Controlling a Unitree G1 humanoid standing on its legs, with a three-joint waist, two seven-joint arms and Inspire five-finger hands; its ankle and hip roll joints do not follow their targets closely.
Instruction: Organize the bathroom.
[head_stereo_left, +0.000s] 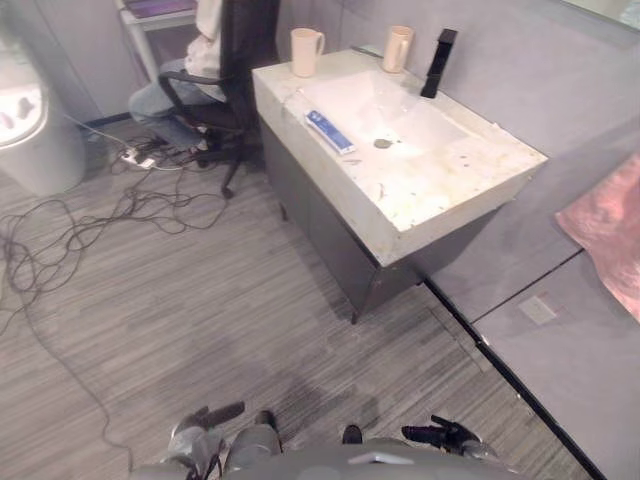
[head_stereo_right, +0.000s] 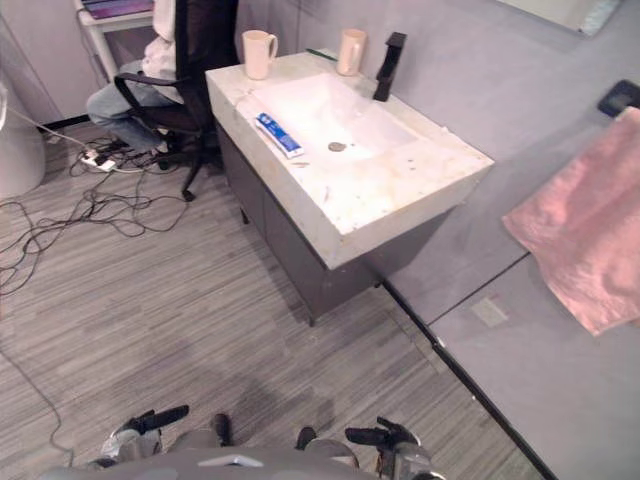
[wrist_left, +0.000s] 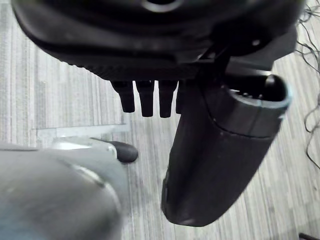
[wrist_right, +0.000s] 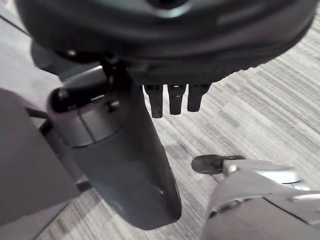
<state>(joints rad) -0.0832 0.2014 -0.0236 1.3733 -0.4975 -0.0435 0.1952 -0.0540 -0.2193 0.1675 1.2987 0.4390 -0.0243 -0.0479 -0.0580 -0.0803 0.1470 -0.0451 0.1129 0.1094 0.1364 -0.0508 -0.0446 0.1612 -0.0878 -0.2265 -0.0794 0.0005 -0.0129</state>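
A blue and white toothpaste tube (head_stereo_left: 329, 132) lies on the front ledge of the white basin, inside a pale stone vanity (head_stereo_left: 430, 205). Two cream mugs (head_stereo_left: 305, 52) (head_stereo_left: 397, 48) stand at the vanity's far corners, beside a black faucet (head_stereo_left: 438, 62). A pink towel (head_stereo_right: 585, 230) hangs on the grey wall to the right. My left hand (head_stereo_left: 212, 415) hangs low at the lower left, open and holding nothing, its thumb (wrist_left: 225, 150) standing over bare floor. My right hand (head_stereo_left: 440, 434) hangs low at the lower right, also open and holding nothing, far from the vanity.
A person sits in a black office chair (head_stereo_left: 225, 110) just left of the vanity. Loose cables (head_stereo_left: 90, 225) sprawl over the striped floor at the left, near a white round unit (head_stereo_left: 30, 130). Open floor lies between me and the vanity.
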